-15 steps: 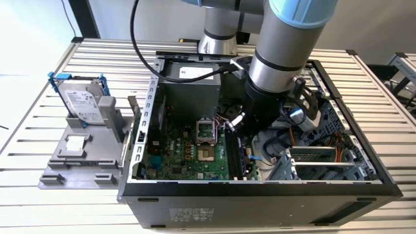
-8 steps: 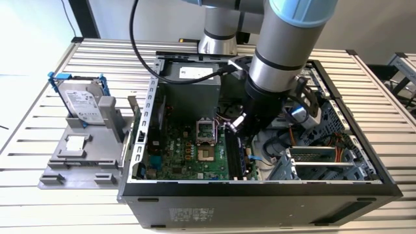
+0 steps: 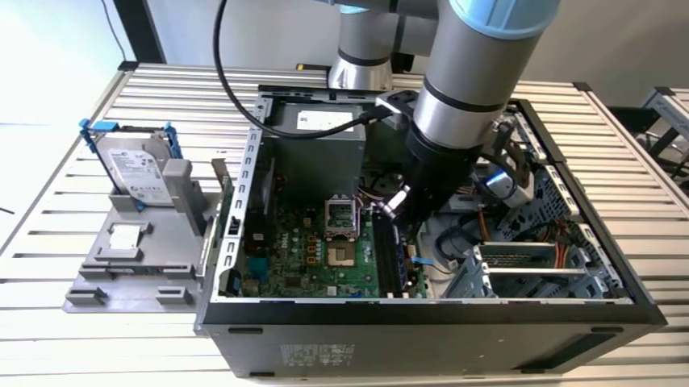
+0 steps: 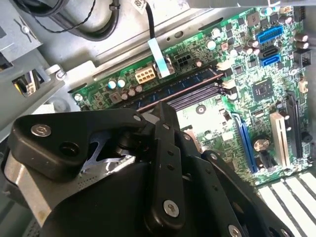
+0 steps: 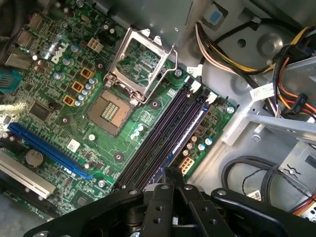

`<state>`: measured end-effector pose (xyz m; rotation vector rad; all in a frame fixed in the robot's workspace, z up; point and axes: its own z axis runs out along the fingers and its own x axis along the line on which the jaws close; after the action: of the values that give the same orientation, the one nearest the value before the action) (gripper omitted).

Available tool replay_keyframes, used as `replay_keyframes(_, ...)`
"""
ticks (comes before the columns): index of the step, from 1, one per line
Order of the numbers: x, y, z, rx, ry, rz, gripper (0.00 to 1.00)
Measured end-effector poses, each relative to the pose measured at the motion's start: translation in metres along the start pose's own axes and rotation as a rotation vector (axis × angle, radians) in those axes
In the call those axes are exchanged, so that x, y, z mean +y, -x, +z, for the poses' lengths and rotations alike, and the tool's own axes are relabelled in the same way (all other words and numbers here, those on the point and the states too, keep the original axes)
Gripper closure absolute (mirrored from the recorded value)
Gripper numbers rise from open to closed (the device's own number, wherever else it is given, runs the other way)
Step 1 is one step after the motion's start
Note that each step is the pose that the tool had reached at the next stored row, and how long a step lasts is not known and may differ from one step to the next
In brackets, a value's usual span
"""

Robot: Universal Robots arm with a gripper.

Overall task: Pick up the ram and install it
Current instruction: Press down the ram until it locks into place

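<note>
Exterior view: black gripper (image 3: 396, 211) down inside open grey metal computer case (image 3: 431, 310), over black memory slots (image 3: 390, 258). Both wrist views: thin dark ram stick (image 5: 185, 136) seated in slots on green motherboard (image 5: 59, 84); finger state unclear.

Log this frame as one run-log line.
stage: install | claw: inside the computer case, over the memory slots | ram: in the outermost slot | hard drive: on the holder outside the case
</note>
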<state>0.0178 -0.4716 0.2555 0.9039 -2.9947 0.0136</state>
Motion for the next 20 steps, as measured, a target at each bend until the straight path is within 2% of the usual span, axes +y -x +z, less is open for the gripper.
replay_keyframes(5,0.0,0.0,-0.0007,-0.0001,-0.0004,-0.025,1.0)
replay_keyframes(14,0.0,0.0,-0.0008,-0.0001,-0.0007,-0.04,1.0)
replay_keyframes(20,0.0,0.0,0.0002,-0.0008,-0.0027,-0.143,1.0)
